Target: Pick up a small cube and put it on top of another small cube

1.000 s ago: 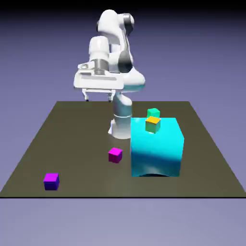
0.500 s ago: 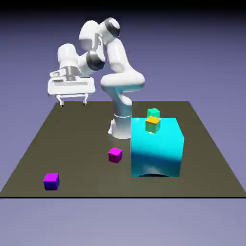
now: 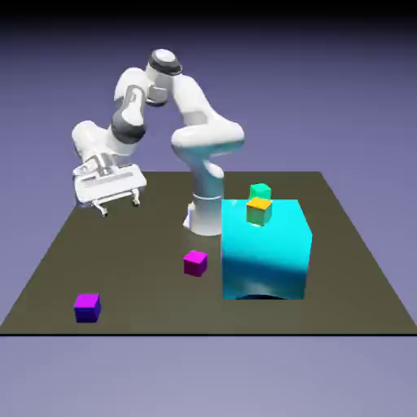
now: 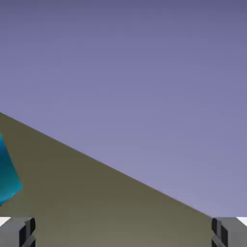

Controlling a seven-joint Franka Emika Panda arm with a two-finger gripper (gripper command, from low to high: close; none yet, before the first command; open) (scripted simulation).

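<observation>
The small cube (image 3: 195,262), magenta all over, rests on the dark table just left of the big cyan block (image 3: 265,248). My gripper (image 3: 120,207) hangs above the table's far left part, well away from that cube, fingers pointing down and open. In the hand view my gripper (image 4: 123,234) shows its fingertips (image 4: 19,231) wide apart with nothing between them. That view takes in only tilted table, backdrop and a sliver of the cyan block (image 4: 6,173) at the left edge; the small cube is out of it.
A magenta-topped cube with blue-violet sides (image 3: 87,307) sits near the table's front left corner. An orange-topped cube (image 3: 259,211) stands on the cyan block, with a green cube (image 3: 260,192) just behind it. The robot's base (image 3: 205,213) rises beside the block.
The arm has swung toward the exterior view's left and dropped lower, carrying the open gripper from the middle out over the table's far left part. No cube has moved.
</observation>
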